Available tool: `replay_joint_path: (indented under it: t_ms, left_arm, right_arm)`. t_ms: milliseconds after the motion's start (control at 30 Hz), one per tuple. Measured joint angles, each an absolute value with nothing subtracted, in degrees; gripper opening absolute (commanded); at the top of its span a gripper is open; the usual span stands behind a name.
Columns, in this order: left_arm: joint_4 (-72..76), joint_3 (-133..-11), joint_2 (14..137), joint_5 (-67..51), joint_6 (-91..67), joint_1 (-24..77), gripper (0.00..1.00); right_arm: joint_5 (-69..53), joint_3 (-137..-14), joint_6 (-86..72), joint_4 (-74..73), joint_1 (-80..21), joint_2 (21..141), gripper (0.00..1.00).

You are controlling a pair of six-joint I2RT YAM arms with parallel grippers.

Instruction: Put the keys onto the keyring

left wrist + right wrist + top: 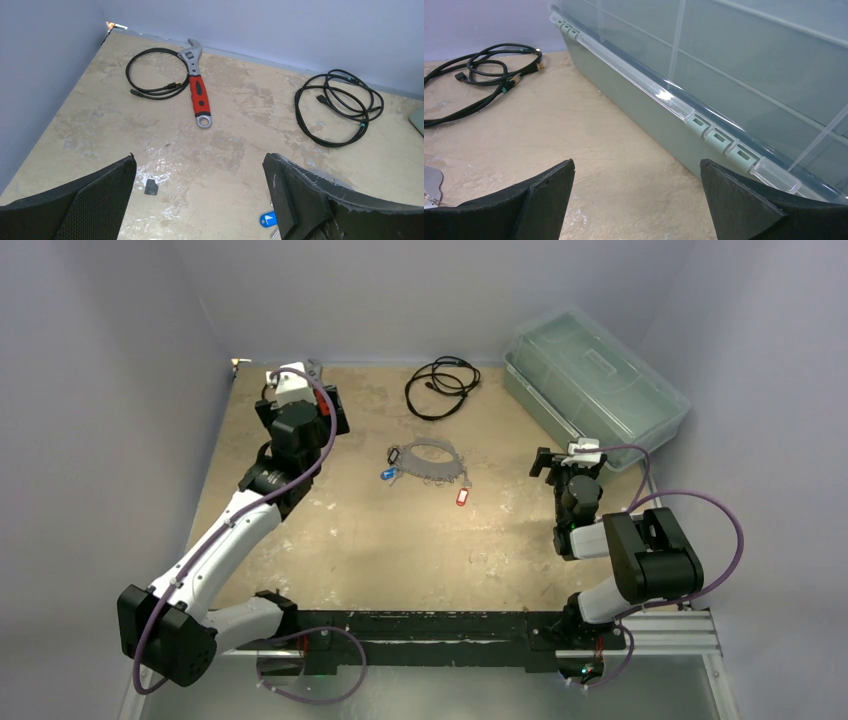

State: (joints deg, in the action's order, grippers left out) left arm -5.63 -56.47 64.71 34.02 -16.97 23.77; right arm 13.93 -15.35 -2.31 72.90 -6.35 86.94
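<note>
The keyring (432,462), a solid grey ring-shaped plate, lies flat mid-table. A dark key (393,454) and a blue key (387,475) lie at its left side. A red key (462,497) lies at its near right. I cannot tell whether any key is threaded on. The blue key's head (268,219) shows beside my left gripper's right finger. My left gripper (305,412) (200,165) is open and empty, left of the ring near the far-left corner. My right gripper (566,466) (637,167) is open and empty, right of the ring.
A red-handled wrench (198,92) and a black cable (152,75) lie in the far-left corner. Another coiled black cable (441,386) (336,107) (479,75) lies at the far middle. A clear lidded plastic box (592,380) (724,85) stands at the far right. A small dark chip (151,187) lies on the table.
</note>
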Motion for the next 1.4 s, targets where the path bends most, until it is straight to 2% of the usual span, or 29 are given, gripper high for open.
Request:
replay_joint_path:
  t_ms: [233,567,800,1067,1167,1400]
  left_arm:
    - [-7.16,-56.69,65.23,36.67,-20.56,23.77,0.99]
    - [-7.11,-56.75,66.5,28.12,-19.92,23.75,0.99]
    - [-6.76,-56.75,72.77,21.32,-19.99,23.68,0.99]
    - [-9.69,-57.25,77.32,17.3,-21.02,23.68,0.98]
    - [-10.11,-58.06,77.97,16.53,-21.3,23.68,0.98]
    - [-10.44,-58.76,78.41,14.81,-21.56,23.68,0.94]
  right_arm:
    - [13.93,-15.38,-2.42,72.88,-6.35,86.94,0.99]
    - [13.87,-15.53,-2.59,72.88,-6.31,86.94,0.99]
    - [14.61,-15.53,-3.44,72.9,-6.24,86.94,0.99]
    - [21.23,-15.86,-4.89,71.5,-6.04,85.71,0.99]
    - [24.58,-17.28,-5.85,63.42,-6.52,80.09,0.99]
    - [28.56,-31.55,-19.27,44.64,-6.57,67.51,0.99]
